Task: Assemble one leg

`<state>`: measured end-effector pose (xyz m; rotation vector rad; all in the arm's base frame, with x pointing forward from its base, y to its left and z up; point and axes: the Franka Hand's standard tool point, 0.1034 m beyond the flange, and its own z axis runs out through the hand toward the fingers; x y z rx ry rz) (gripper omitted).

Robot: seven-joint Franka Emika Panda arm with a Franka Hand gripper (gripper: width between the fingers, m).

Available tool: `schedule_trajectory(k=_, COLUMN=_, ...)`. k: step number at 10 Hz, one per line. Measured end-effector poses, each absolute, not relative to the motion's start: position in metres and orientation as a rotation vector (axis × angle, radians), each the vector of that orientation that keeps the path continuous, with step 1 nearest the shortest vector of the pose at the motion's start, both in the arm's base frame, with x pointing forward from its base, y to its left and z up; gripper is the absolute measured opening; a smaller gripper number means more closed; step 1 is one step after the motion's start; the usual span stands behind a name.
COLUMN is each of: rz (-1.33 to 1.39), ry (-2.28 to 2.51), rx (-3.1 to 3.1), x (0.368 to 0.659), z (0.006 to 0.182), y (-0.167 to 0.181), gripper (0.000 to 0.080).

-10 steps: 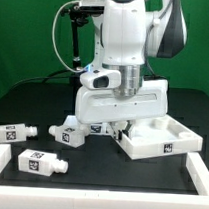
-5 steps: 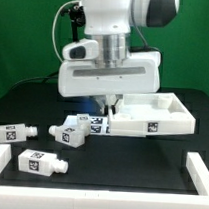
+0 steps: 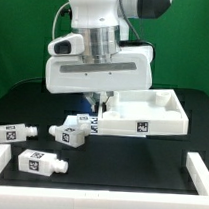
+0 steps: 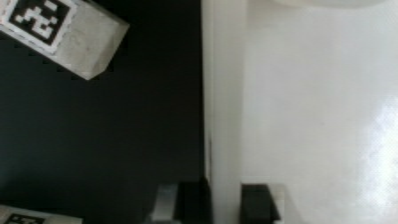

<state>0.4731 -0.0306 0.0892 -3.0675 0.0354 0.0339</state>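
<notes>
My gripper (image 3: 100,102) is shut on the left rim of the large flat white tabletop (image 3: 144,115) and holds it above the table. In the wrist view the fingers (image 4: 178,202) straddle the rim wall of the tabletop (image 4: 302,110), with the gripper (image 4: 219,203) closed around it. Three white tagged legs lie on the black table: one (image 3: 11,133) at the exterior view's far left, one (image 3: 41,161) near the front, one (image 3: 71,132) just below the gripper. Behind it more white tagged parts (image 3: 87,121) lie partly hidden. Two legs show in the wrist view.
A white rail (image 3: 1,164) borders the table at the front left, and another rail (image 3: 199,170) stands at the front right. Cables hang behind the arm at the back left (image 3: 65,35).
The gripper has risen and shifted toward the exterior view's left, carrying the tabletop up off the table. The legs have not moved.
</notes>
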Motion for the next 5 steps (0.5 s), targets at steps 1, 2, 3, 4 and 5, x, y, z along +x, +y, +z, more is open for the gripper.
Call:
schedule_trajectory(k=1, rz=0.041, ry=0.036, rx=-3.068, x=0.472, z=0.087, y=-0.031, gripper=0.0054)
schedule_trajectory(k=2, rz=0.061, ry=0.030, rx=-3.075, x=0.478, z=0.077, y=-0.033, gripper=0.0054)
schedule_trajectory(k=3, rz=0.066, ry=0.023, rx=-3.084, x=0.497, z=0.064, y=-0.034, gripper=0.0054)
schedule_trajectory(k=4, rz=0.064, ry=0.048, rx=-3.091, x=0.510, z=0.055, y=-0.033, gripper=0.0054)
schedule_trajectory(k=5, rz=0.075, ry=0.092, rx=-3.097, x=0.514, z=0.041, y=-0.027, gripper=0.0054)
